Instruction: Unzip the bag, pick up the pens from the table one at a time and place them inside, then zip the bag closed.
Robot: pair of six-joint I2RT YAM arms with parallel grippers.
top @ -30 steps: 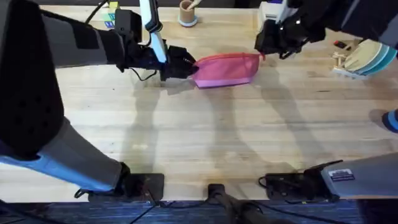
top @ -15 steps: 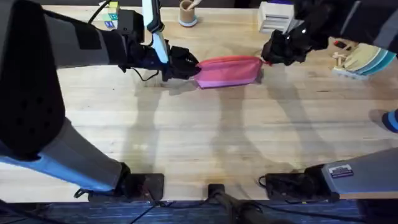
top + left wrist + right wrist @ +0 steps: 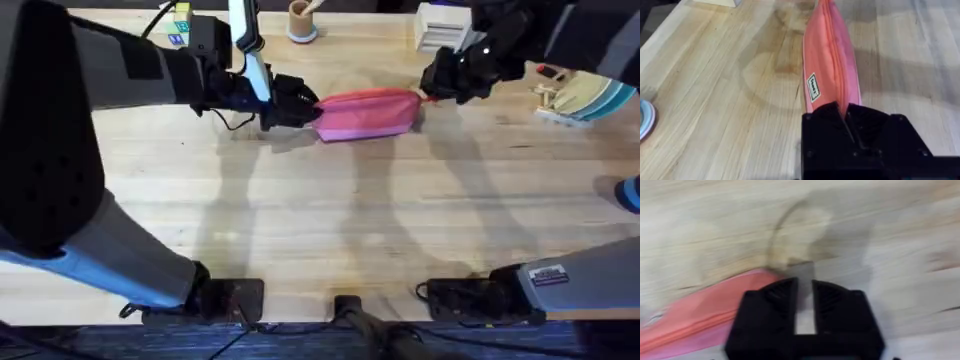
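Upper centre of the table [image 3: 330,230]: soft, light bag [image 3: 367,112], likely to buckle. Left hand [image 3: 300,103] clenched on one end; right hand [image 3: 437,85], slightly parted, at the zipper end.

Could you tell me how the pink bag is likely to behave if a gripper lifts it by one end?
The bag looks like soft fabric, so it would probably sag. It seems slim and likely light. The left gripper pinches its end, which suggests it gives easily.
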